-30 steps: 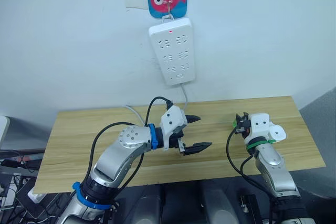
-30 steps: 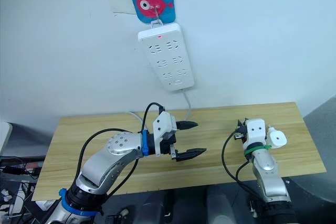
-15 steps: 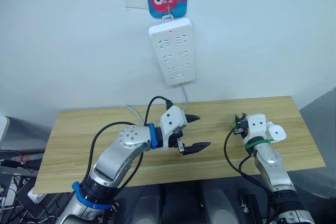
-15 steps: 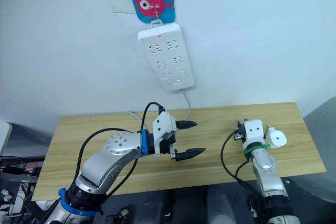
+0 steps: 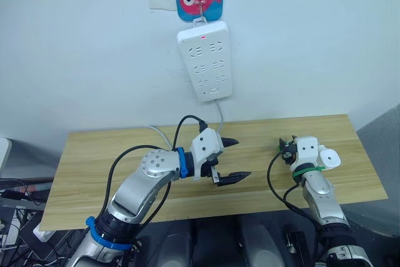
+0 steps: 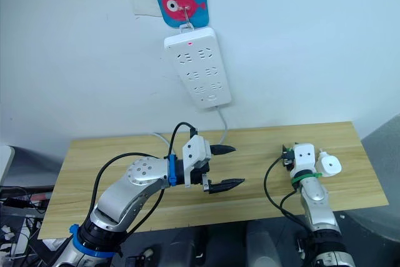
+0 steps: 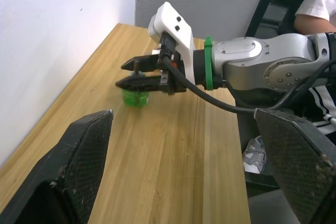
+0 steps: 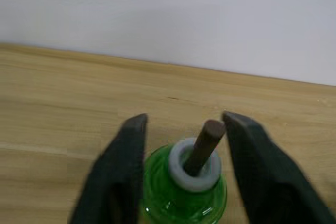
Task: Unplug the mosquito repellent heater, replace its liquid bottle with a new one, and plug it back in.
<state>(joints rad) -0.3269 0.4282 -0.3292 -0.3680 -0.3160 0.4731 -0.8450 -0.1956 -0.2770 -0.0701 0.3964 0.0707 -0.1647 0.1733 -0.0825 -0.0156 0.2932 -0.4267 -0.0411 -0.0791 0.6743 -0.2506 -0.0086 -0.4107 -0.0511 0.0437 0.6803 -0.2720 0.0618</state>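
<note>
You are partway through the job. The white power strip [image 5: 206, 60] on the wall has nothing plugged into it, so the unplugging looks done. The mosquito repellent heater [image 6: 329, 166] seems to be the small round white thing lying on the wooden table [image 5: 100, 161], just beside your right arm, on the side away from the left arm. I can't see its hole or tell if anything is inside it.

A little green bottle [image 8: 184, 192] stands upright on the table by itself, with a white ring and a brown wick [image 8: 203, 145] poking out of the top. So the bottle and the heater are apart right now. I see one bottle, and I can't tell if it is the old one or the new one.

Your right gripper [image 7: 122, 75] sits right over the top of that bottle. Its jaws are open, one on each side of the wick, and I judge they are not squeezing anything any more. Your left gripper [image 5: 240, 157] hangs over the middle of the table with its jaws wide apart and nothing in them.

What is left, I think: back away from the bottle, get a fresh one into the heater, and push the heater back into the strip.
</note>
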